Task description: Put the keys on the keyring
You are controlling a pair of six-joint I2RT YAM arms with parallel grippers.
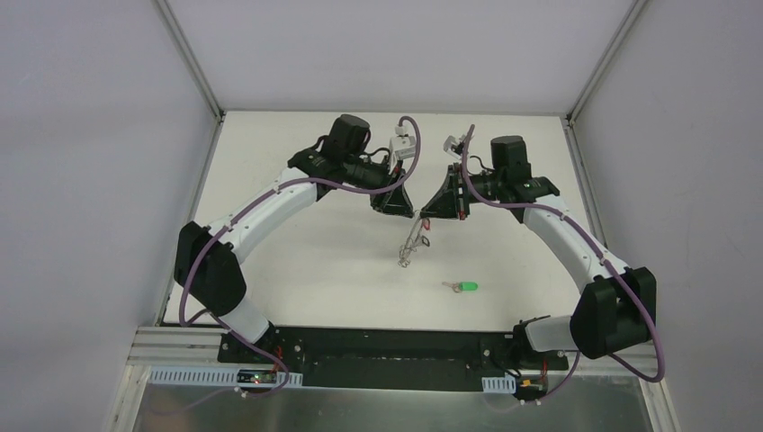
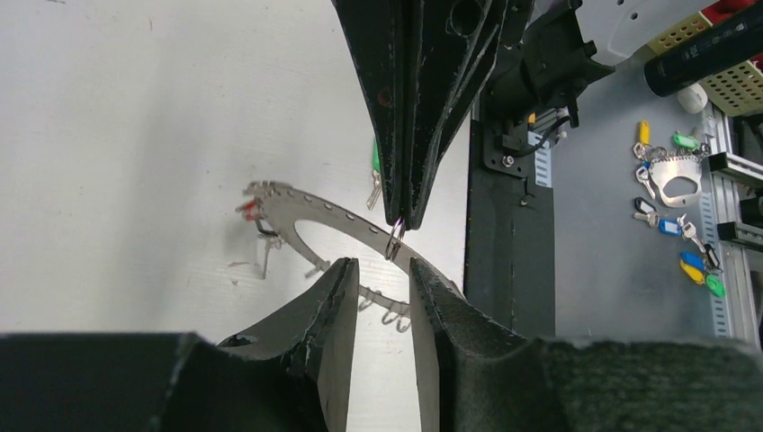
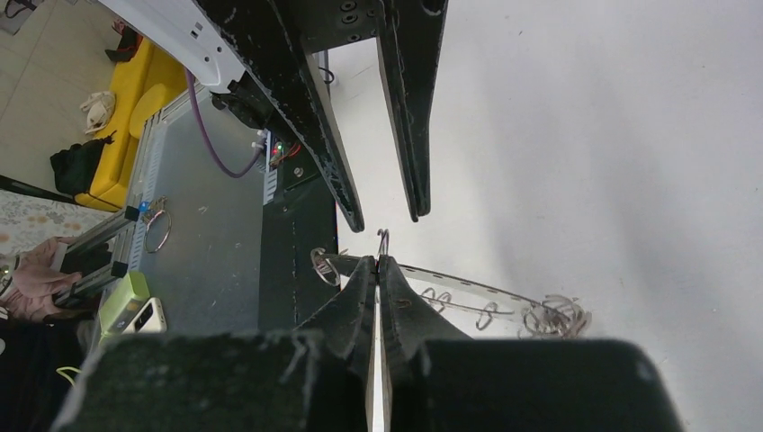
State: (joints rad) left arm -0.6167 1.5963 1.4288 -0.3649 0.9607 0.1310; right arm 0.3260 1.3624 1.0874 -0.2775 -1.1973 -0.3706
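Robotics lab, white-panelled test cell (image 1: 81, 135), aluminium frame (image 1: 171, 345)

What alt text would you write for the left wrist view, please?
The right gripper, shut, pinches a small wire loop on the grey keyring, just ahead of the open left gripper. A red key head shows at the ring's left end, against the white table.

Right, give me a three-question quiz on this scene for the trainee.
1. True or false: the left end effector is shut.
2. The key lying alone on the table is: A red, B green, C blue.
3. Fill in: the right end effector pinches a wire loop of the ____.
Key: 1 false; 2 B; 3 ring.
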